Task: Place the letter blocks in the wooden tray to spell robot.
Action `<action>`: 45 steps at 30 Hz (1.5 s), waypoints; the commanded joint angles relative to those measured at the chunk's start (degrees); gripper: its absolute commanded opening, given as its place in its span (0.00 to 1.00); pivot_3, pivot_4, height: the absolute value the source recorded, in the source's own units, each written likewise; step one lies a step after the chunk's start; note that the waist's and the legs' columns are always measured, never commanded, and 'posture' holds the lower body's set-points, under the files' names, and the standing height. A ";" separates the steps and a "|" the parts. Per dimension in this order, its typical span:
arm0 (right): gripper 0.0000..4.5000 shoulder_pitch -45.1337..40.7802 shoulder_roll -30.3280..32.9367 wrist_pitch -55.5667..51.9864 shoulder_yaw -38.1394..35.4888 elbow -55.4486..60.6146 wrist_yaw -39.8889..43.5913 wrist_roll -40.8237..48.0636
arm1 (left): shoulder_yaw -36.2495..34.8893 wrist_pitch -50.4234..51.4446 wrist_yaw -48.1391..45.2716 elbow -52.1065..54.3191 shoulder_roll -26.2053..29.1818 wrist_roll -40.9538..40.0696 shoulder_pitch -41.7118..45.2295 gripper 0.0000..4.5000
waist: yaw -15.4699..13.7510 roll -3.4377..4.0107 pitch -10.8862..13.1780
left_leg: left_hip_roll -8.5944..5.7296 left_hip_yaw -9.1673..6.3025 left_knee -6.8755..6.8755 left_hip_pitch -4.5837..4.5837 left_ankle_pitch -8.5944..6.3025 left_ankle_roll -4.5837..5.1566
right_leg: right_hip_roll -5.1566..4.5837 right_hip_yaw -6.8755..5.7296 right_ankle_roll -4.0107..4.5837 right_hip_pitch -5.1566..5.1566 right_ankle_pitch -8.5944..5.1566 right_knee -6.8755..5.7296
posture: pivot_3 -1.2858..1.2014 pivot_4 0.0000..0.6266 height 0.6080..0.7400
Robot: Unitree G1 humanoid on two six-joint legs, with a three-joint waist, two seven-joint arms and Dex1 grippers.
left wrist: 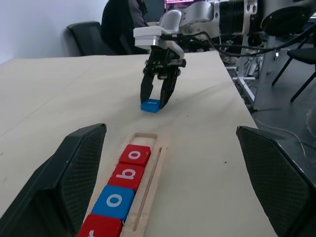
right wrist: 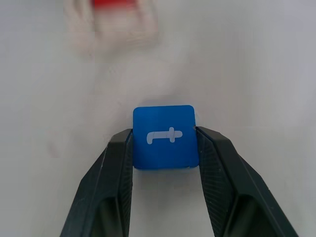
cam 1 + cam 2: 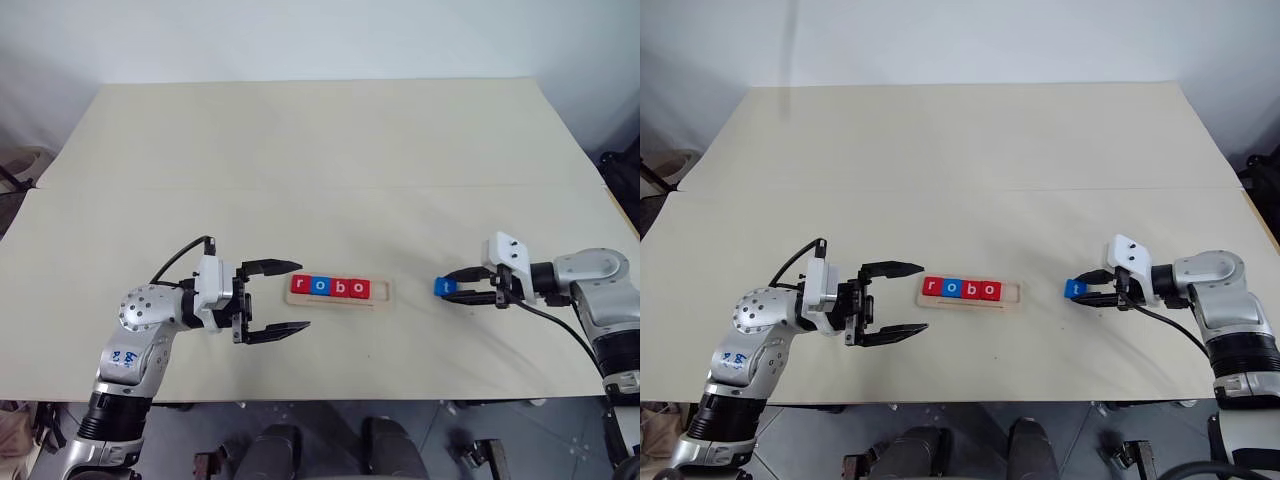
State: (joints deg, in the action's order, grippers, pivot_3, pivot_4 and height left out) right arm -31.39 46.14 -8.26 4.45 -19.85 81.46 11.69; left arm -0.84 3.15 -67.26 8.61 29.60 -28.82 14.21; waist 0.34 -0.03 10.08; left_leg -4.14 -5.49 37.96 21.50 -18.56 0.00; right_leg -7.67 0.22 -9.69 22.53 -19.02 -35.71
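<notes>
I've got the wooden tray (image 3: 385,297) near the front edge of the table (image 3: 320,160), with four blocks in it: red r (image 3: 298,285), blue o (image 3: 319,286), red b (image 3: 339,287) and red o (image 3: 359,289), side by side from its left end. The last slot on the right is bare. The blue t block (image 2: 165,137) is held up off the table well to the right of the tray, and my right gripper (image 2: 165,148) has a finger pressed against each side of it. My left gripper (image 3: 285,297) hovers just left of the tray, fingers spread wide, holding nothing.
</notes>
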 commanded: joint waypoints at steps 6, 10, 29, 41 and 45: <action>0.33 -2.20 -4.21 -11.05 5.19 14.29 -3.89 0.41 | -1.73 -0.11 0.22 0.29 1.09 -1.02 -1.75 1.00 | -0.81 0.00 0.00 | -0.08 -0.16 0.06 0.06 -0.01 0.01 | -0.08 -0.08 0.00 -0.04 0.00 0.03 | 0.52 0.24 1.00; 0.33 -2.66 -5.48 -9.33 7.26 12.05 -5.57 -1.96 | -2.15 -0.28 0.75 0.43 1.06 -0.93 -1.94 1.00 | -0.51 0.00 0.00 | -0.08 -0.15 0.05 0.06 -0.01 0.01 | -0.07 -0.07 0.00 -0.01 0.00 0.00 | 0.52 0.24 1.00; 0.40 -4.68 -7.38 -8.63 8.64 9.59 -6.31 -2.53 | -1.91 -0.92 3.21 1.66 0.96 -0.52 -3.46 1.00 | -0.21 0.00 0.00 | -0.06 -0.15 0.03 0.06 0.00 0.01 | -0.04 -0.07 0.00 0.00 0.00 0.00 | 0.52 0.24 1.00; 0.62 2.50 0.30 -11.51 -1.06 17.06 -3.40 5.99 | -1.98 -0.72 3.01 1.15 1.62 -0.58 -3.49 1.00 | -1.10 0.00 0.00 | -0.11 -0.19 0.03 0.08 -0.02 0.03 | -0.09 -0.10 0.01 -0.05 0.00 0.07 | 0.52 0.24 1.00; 0.49 5.95 1.85 -9.44 -2.72 14.75 -6.19 4.05 | -1.88 -1.01 2.67 -0.08 1.58 -0.35 -2.84 1.00 | -1.10 0.00 0.00 | -0.08 -0.16 0.01 0.07 -0.02 0.03 | -0.07 -0.09 0.01 -0.03 0.00 0.07 | 0.52 0.24 1.00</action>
State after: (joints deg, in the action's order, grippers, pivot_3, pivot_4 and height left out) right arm -25.76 47.10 -19.54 3.63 -4.94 76.66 16.35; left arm -2.13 3.01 -64.14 8.13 30.69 -28.96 10.87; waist -0.76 -0.04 10.08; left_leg -4.21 -5.66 37.97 21.58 -18.57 0.03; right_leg -7.73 0.13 -9.69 22.50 -19.01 -35.64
